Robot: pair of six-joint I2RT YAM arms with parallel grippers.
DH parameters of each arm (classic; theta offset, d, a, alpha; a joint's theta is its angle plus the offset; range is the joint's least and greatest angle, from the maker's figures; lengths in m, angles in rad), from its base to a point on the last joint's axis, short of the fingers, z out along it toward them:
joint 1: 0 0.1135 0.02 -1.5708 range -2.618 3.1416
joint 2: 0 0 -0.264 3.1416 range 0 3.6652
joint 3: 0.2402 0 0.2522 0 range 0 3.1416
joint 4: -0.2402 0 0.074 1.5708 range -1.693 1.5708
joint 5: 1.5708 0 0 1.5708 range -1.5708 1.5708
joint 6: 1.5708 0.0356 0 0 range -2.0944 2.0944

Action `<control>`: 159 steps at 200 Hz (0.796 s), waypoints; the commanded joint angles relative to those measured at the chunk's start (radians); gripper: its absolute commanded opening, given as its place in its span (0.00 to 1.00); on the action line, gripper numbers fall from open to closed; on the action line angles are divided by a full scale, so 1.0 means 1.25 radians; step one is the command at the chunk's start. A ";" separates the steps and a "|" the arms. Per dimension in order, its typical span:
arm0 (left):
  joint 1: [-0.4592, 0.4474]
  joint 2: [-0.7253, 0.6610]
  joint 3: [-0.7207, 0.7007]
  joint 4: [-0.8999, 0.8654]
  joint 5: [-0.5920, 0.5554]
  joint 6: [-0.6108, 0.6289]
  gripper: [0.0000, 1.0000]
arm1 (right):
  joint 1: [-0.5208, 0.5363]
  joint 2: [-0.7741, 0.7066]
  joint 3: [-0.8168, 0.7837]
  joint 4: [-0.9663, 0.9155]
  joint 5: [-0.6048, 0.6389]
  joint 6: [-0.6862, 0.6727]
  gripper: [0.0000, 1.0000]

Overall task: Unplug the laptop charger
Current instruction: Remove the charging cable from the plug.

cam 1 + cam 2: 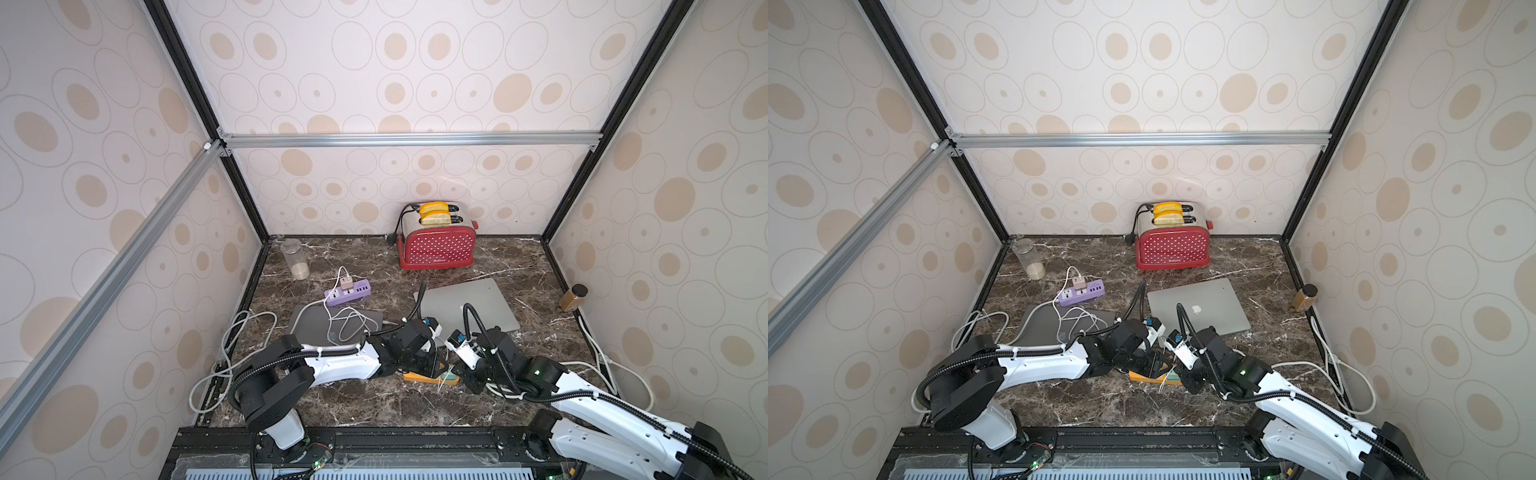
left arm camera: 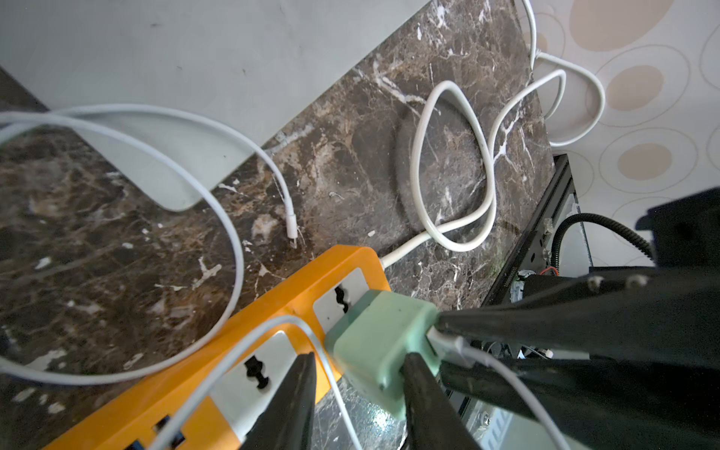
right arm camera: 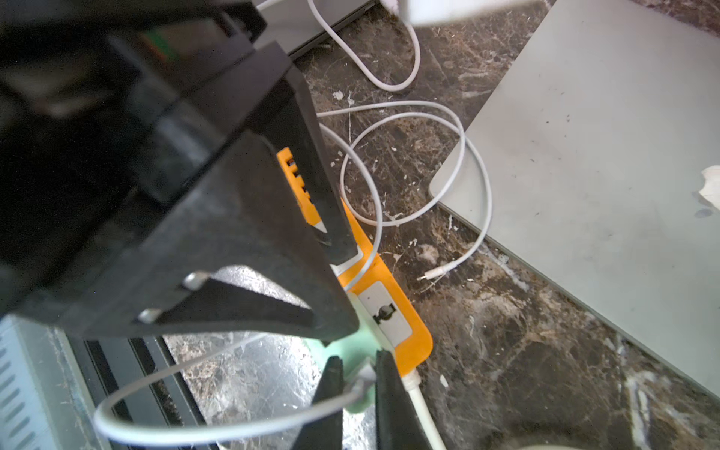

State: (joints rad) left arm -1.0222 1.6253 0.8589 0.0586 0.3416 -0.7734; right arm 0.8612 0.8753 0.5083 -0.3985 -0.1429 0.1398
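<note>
Right gripper [image 3: 360,372]: fingers nearly together, pinching the white cable plug [image 2: 448,343] at the outer end of the green charger [image 2: 378,339].
Left gripper [image 2: 358,356]: fingers apart, one tip down on the orange power strip [image 2: 323,269], the other against the charger's side. Whether it grips anything cannot be told.
Green charger: on the strip's face beside the end socket, at the table's front between the two arms. Its pins are hidden.
Thin cable [image 2: 240,265]: loops from the plug over the strip onto the marble table [image 2: 350,156]. Its free end [image 2: 292,230] lies bare on the marble, near a corner of the silver laptop [image 1: 469,303].
Silver laptop: closed and flat, behind the strip.
Farther back: a darker laptop [image 1: 332,320], a purple power strip [image 1: 347,293], a red toaster [image 1: 436,245], a clear jar [image 1: 296,259] and an amber bottle [image 1: 573,297].
</note>
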 commanded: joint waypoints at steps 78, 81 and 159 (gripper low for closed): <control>-0.020 0.027 -0.013 -0.075 -0.043 -0.005 0.39 | 0.006 -0.011 0.006 0.040 -0.009 0.031 0.01; -0.021 0.027 -0.014 -0.075 -0.044 -0.006 0.39 | 0.007 -0.013 0.005 0.041 -0.008 0.032 0.01; -0.033 0.039 -0.006 -0.075 -0.052 -0.007 0.40 | 0.006 -0.047 -0.018 0.049 0.023 0.037 0.05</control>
State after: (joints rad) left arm -1.0466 1.6291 0.8593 0.0666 0.3286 -0.7738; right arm 0.8612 0.8394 0.4862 -0.3874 -0.1196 0.1829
